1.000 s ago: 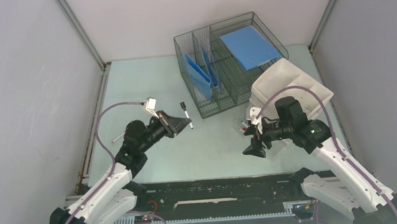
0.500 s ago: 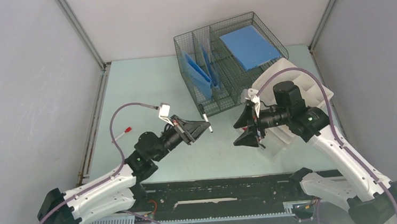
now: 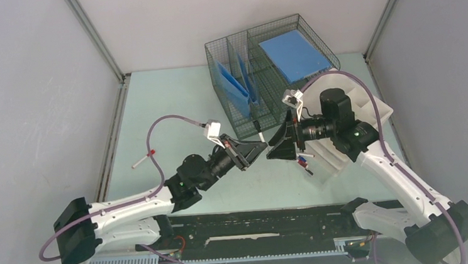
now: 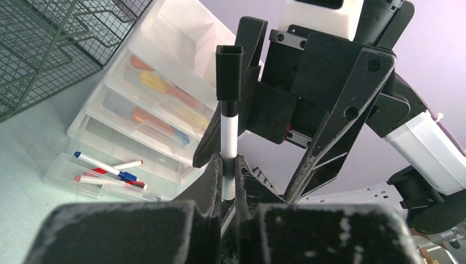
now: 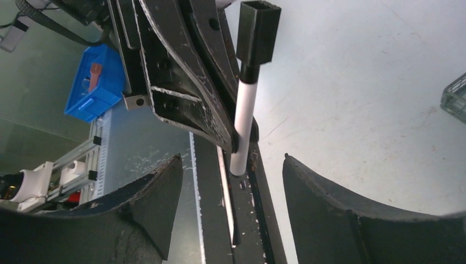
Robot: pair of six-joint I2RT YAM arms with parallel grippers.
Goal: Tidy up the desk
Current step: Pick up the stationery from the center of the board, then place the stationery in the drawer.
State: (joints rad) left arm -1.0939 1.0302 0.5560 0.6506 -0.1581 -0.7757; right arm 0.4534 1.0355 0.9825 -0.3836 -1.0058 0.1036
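**A pen held up between two claws over a green desk**

The desk is flat, smooth and pale green. It fills the floor of a small booth, from the black rail by the arm bases to the far grey wall. Grey walls stand on both sides too, with metal posts in the corners. From above I cannot tell which side of the desk is longer.

At the back stands a wire basket with blue folders in it. On the right sits a white drawer box. Its lowest drawer stands open with pens inside. A red-capped pen lies alone on the left part of the desk.

The left claw is squeezed tight on a white pen with a black cap, above the middle of the desk. The pen sticks out crosswise to the fingers. Its cap end points away from the arm bases, toward the basket. The right claw faces it with its fingers wide apart, one on each side of the pen, not touching it.
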